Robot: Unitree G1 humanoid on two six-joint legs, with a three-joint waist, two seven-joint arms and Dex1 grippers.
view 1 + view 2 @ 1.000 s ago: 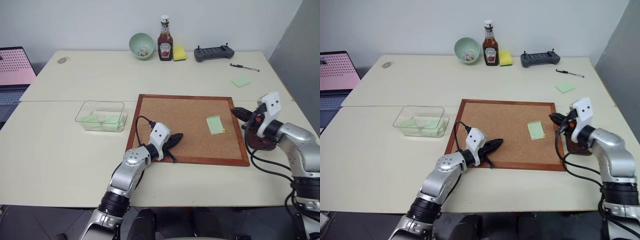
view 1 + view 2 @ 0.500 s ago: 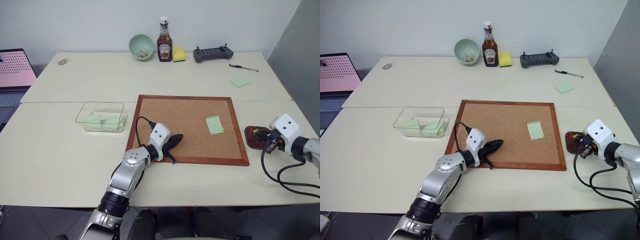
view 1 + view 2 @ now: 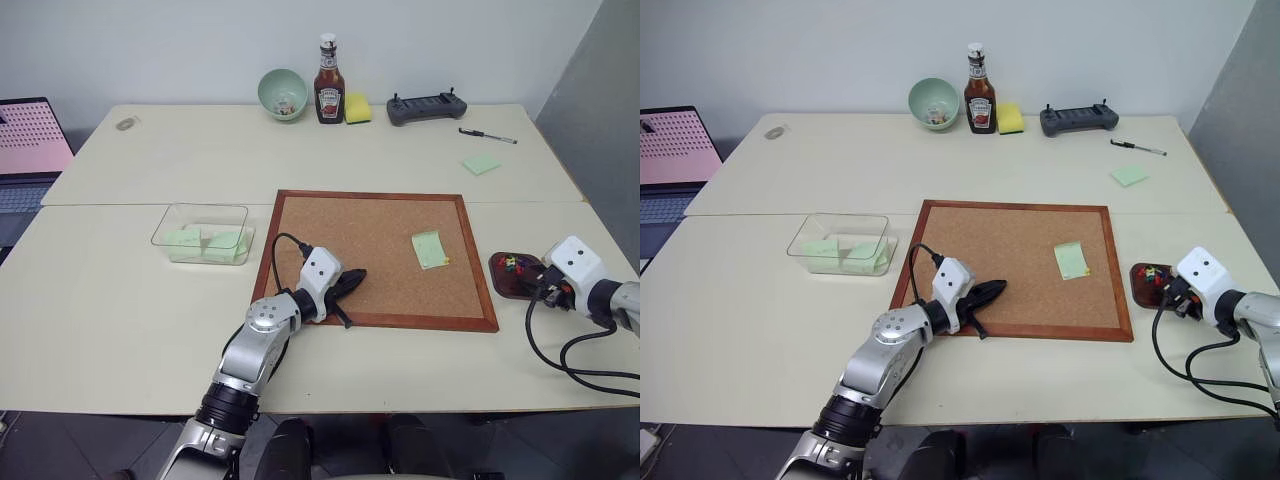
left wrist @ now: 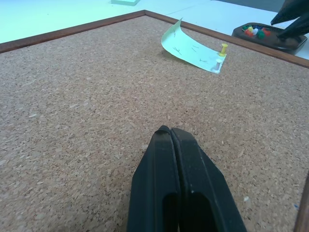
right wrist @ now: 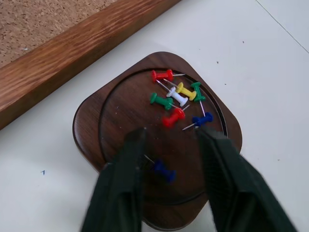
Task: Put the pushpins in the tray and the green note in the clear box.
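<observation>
- Pushpins [image 5: 176,99]: small plastic-headed pins lying loose in the tray [image 5: 91,125]. Heads red, yellow, white, green and blue; thin metal points showing. Most sit in a cluster on one side of the dish; one blue pin [image 5: 164,171] lies apart, between the right gripper's fingers.
- Tray: small dark brown wooden dish, rounded corners, shallow round recess. Sits on the table [image 3: 120,300] just beside the cork board's [image 3: 350,240] right frame edge, not touching it.
- Two more pins, one yellow-headed [image 4: 223,48] and one white [image 4: 218,64], stand in the cork board at the lower corner of the green note [image 3: 430,249].
- Green note: pale yellowish-green square with faint pen marks, on the cork board's right half, far edge curling up off the cork.
- Clear box [image 3: 203,233]: transparent, low walls, on the table just left of the cork board; pale green sheets inside.
- Right gripper [image 5: 169,137]: fingers parted, empty, low over the tray.
- Left gripper [image 4: 170,133]: fingers pressed together, empty, over the cork board's near-left part.
</observation>
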